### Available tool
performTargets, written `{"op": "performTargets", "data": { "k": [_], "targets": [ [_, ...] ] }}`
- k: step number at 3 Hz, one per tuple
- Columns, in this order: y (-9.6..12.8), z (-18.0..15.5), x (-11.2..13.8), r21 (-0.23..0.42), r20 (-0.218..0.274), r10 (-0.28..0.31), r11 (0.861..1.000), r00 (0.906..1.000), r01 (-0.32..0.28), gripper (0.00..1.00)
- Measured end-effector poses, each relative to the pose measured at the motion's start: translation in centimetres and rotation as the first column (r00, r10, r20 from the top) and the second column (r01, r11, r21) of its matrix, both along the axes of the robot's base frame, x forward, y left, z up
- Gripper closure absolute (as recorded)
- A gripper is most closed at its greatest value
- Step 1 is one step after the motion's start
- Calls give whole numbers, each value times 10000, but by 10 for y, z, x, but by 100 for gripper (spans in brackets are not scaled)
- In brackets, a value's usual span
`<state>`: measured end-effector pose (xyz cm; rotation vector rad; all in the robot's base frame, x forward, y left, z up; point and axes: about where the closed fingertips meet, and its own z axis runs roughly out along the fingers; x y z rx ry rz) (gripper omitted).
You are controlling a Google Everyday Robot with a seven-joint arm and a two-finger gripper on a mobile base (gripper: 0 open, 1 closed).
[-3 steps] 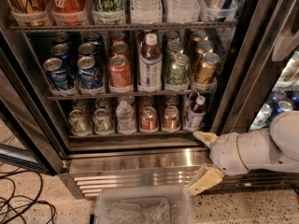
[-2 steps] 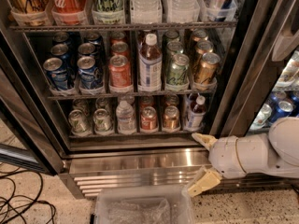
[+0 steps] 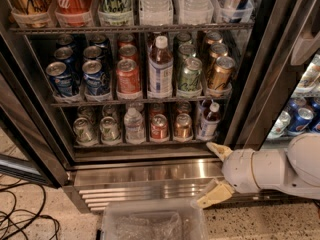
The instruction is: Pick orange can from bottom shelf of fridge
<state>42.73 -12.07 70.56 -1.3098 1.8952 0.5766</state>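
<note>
The fridge [image 3: 145, 171] stands open with a steel sill. On its bottom shelf [image 3: 140, 145] the orange can [image 3: 183, 126] stands in a clear tray, between a red can [image 3: 159, 127] on its left and a small dark bottle [image 3: 209, 120] on its right. My gripper [image 3: 216, 173] is low at the right, in front of the sill, below and to the right of the orange can and apart from it. Its two cream fingers [image 3: 218, 149] are spread wide and hold nothing.
A clear water bottle [image 3: 133, 125] and two greenish cans [image 3: 96, 129] fill the shelf's left. The rack above holds blue cans [image 3: 75, 76], a red can, a bottle and a gold can [image 3: 219, 74]. A clear plastic bin [image 3: 152, 224] sits on the floor in front. Cables [image 3: 20, 214] lie at the left.
My gripper and arm have shifted slightly left toward the fridge's lower right corner. The cans have not moved.
</note>
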Motion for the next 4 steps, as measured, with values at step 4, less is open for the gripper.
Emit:
{"op": "performTargets", "data": {
  "k": [4],
  "targets": [
    [29, -29, 76, 1216, 1426, -2724, 9589, 9516, 2563, 0]
  ]
}}
